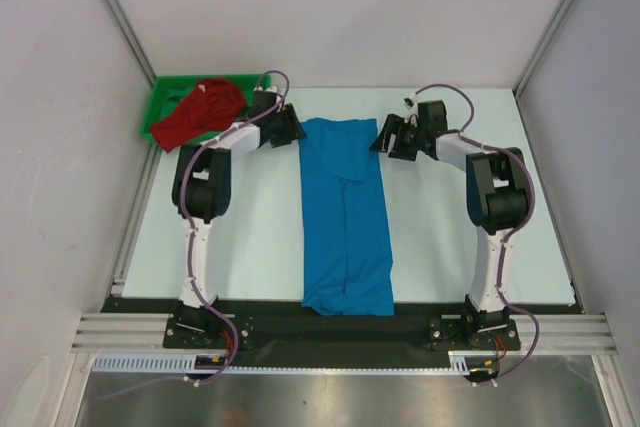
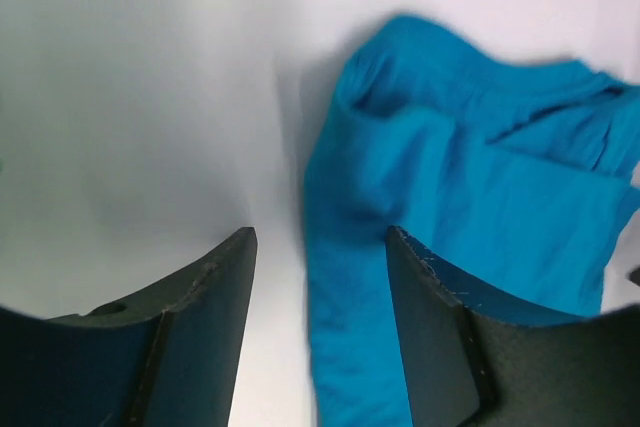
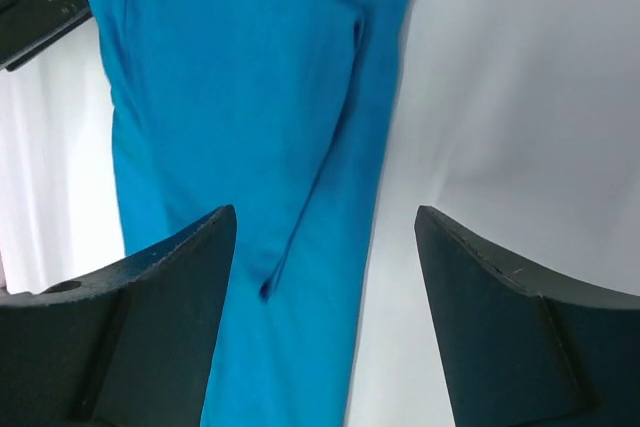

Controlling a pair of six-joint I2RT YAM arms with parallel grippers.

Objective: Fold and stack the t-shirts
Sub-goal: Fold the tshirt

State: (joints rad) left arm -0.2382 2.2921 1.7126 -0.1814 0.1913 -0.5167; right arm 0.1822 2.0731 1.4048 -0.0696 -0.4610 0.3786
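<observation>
Left pincer (image 1: pixel 288 128): fingers apart, nothing gripped. It hovers low at the far left corner of the blue t-shirt (image 1: pixel 345 215). In the left wrist view the shirt's bunched top edge sits ahead of the pincer and to its right. Cloth runs down under the right finger (image 2: pixel 450 347), and bare white surface (image 1: pixel 250 237) lies under the left one. Can't tell whether the fingers touch the cloth.

Right pincer (image 1: pixel 387 137): fingers apart too, holding nothing, at the shirt's far right edge, opposite the left pincer. In the right wrist view the shirt lies below the pincer and to its left. A folded flap edge runs diagonally between the fingers, with bare surface under the right finger.

The blue t-shirt lies flat between the two pincers as a long narrow strip with its sides folded in. It runs from the pincers back toward the arm bases, and a seam line runs down its middle.

The red t-shirt (image 1: pixel 200 113) lies crumpled in the green tray (image 1: pixel 158 105), just behind and to the left of the left pincer. It spills over the tray's near rim and sits apart from the blue shirt.
</observation>
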